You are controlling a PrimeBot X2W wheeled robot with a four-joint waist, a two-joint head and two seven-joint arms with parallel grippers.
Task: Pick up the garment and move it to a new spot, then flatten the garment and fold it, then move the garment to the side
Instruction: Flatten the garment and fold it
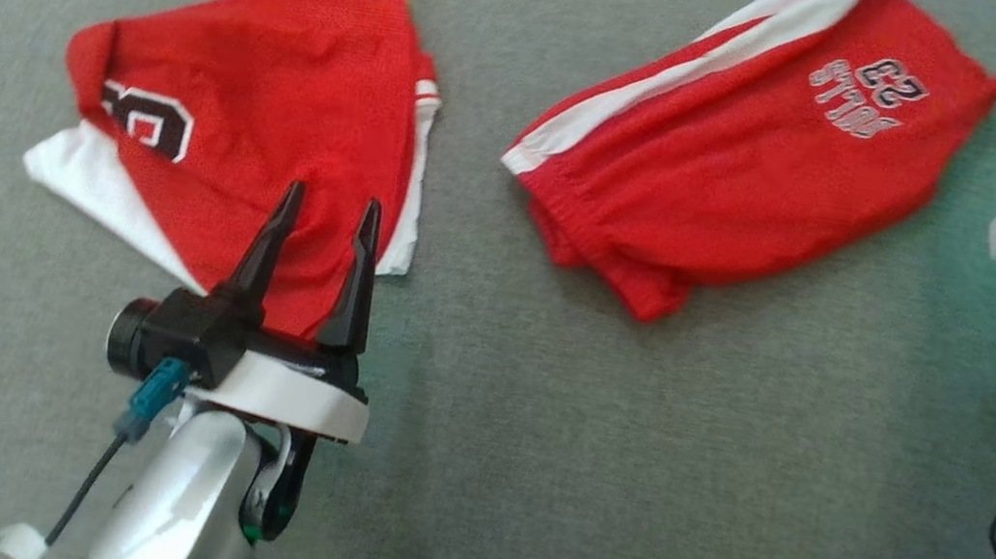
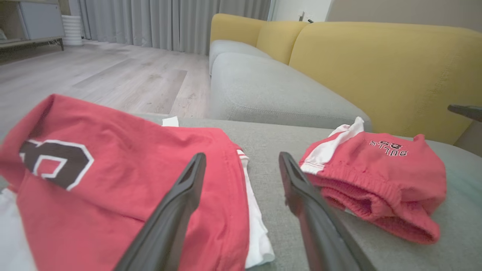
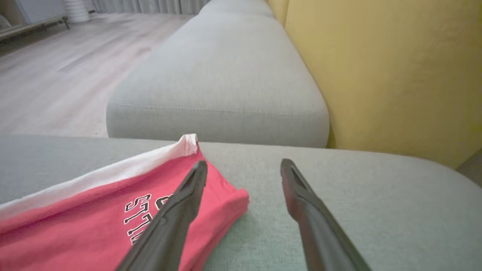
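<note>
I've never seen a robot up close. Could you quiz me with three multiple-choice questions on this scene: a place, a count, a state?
1. Where do the shorts lie in the head view?
A. In a laundry basket
B. On the grey cushion, right of the jersey
C. Piled on the jersey
2. How many red garments are there?
A. One
B. Two
C. Three
3. The left gripper: how do its fingers stand?
A. Apart, holding nothing
B. Shut on the jersey
C. Shut on the shorts
Answers: 1 B, bare cushion separates the two garments; 2 B, the jersey and the shorts; 3 A, a gap shows between the fingers.
</note>
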